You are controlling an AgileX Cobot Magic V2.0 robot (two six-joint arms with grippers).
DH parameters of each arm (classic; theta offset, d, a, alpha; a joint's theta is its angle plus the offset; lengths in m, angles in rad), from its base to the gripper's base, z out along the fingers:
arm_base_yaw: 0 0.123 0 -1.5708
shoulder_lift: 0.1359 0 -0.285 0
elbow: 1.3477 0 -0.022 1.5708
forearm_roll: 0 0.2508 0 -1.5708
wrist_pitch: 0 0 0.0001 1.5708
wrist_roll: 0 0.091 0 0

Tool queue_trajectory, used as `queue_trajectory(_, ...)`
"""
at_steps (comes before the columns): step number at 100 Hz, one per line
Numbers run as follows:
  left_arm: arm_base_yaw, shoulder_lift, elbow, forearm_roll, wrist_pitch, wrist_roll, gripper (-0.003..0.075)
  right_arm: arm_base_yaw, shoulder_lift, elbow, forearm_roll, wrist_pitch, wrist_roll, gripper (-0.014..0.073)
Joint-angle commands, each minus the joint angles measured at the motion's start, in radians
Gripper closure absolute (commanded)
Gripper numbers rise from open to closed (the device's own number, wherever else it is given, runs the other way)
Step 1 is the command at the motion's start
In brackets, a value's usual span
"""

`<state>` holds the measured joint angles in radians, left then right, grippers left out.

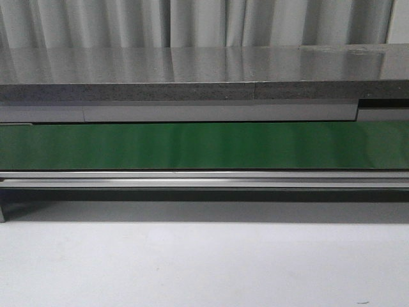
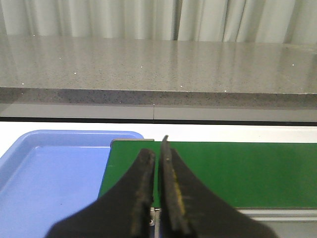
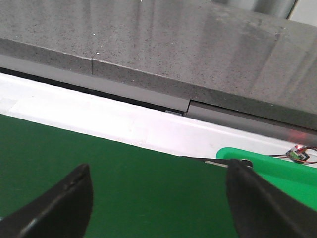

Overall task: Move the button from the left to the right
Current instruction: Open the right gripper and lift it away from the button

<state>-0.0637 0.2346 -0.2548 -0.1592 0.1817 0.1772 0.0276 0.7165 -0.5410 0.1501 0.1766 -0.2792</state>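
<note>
The button is out of view in every frame. My left gripper (image 2: pixel 157 148) is shut, its two black fingers nearly touching with nothing between them, hanging over the left end of the green belt (image 2: pixel 237 171) beside the blue tray (image 2: pixel 54 173). The blue tray shows no button on the part I can see. My right gripper (image 3: pixel 158 176) is open wide over the green belt (image 3: pixel 148 188), with nothing between its fingers. The front view shows neither gripper, only the green belt (image 1: pixel 204 146).
A grey speckled counter (image 1: pixel 192 73) runs behind the belt. A green bin (image 3: pixel 282 171) stands at the belt's right end, with a small wired board (image 3: pixel 298 152) behind it. A metal rail (image 1: pixel 204 180) edges the belt's front, white tabletop (image 1: pixel 204 262) before it.
</note>
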Motion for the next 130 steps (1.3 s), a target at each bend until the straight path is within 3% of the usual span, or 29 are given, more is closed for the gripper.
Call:
queue_trajectory(1, -0.009, 0.009, -0.027, -0.011, -0.084, -0.003, 0.0715, 0.001, -0.114, 0.040, 0.004, -0.098, -0.010, 0.0076)
queue_trajectory(27, -0.009, 0.009, -0.027, -0.011, -0.084, -0.003, 0.0715, 0.001, -0.344, 0.142, 0.004, -0.005, -0.010, 0.0210)
queue_trajectory(44, -0.009, 0.009, -0.027, -0.011, -0.084, -0.003, 0.0715, 0.001, -0.385, 0.142, 0.004, 0.011, -0.010, 0.0297)
queue_trajectory(75, -0.009, 0.009, -0.027, -0.011, -0.084, -0.003, 0.0715, 0.001, -0.385, 0.142, 0.004, 0.011, -0.010, 0.0669)
queue_trajectory(130, -0.009, 0.009, -0.027, -0.011, -0.084, -0.003, 0.0715, 0.001, -0.385, 0.142, 0.004, 0.011, -0.010, 0.0662)
